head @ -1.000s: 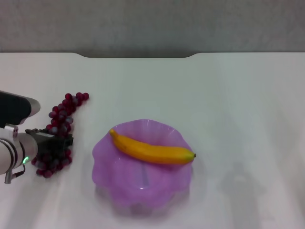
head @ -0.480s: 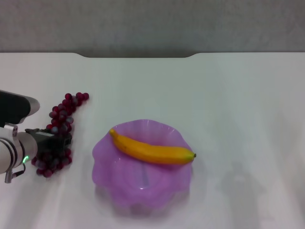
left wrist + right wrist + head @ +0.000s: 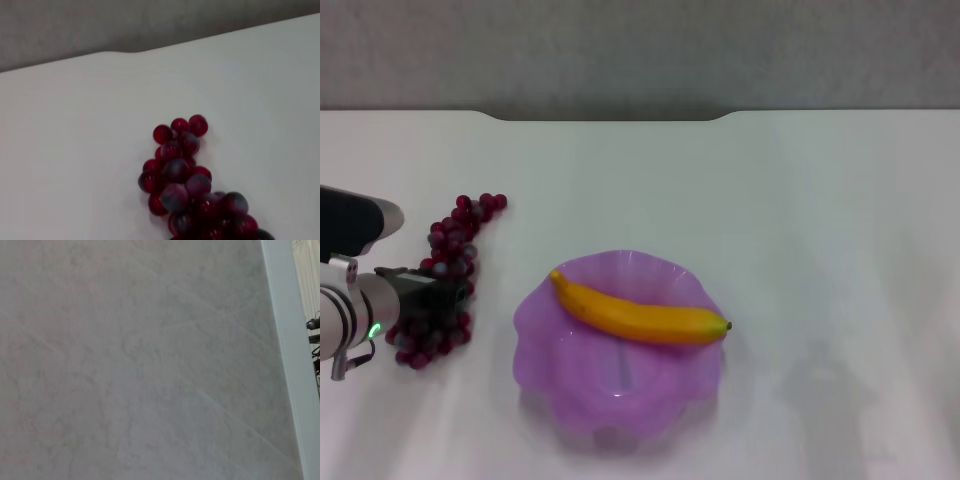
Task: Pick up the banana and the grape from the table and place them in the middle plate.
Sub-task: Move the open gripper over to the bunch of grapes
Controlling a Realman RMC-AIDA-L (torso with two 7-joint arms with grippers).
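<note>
- Head view: curved yellow-orange banana (image 3: 638, 314) with a greenish tip already lies across the translucent purple scalloped-rim plastic plate (image 3: 560, 400), centre of frame, so that half of the task looks done.
- Long bunch of small dark red-purple grapes, some frosted grey (image 3: 445, 270), lies on the plain white tabletop (image 3: 800, 220) at 9 o'clock of the plate, apart from its rim, running from about 1 o'clock down to 7 o'clock of its own length.
- Left gripper (image 3: 425, 300), black fingers on a silver wrist, sits over the near half of the bunch, at 9 o'clock of the frame; cannot tell whether the fingers have closed on the grapes or only straddle them.
- Left wrist view: only the far end of the bunch (image 3: 187, 180) on bare table, no fingers visible.
- Right wrist view: grey wall, with a white edge strip and some black gear at the right; right arm parked out of the head view, gripper not visible.
- Handling guess: bunch is light, floppy and lumpy, berries round and slick, likely to sag at both ends or shed a berry.
- Best hold judged near mid-length, across the thick part, moderate squeeze.
</note>
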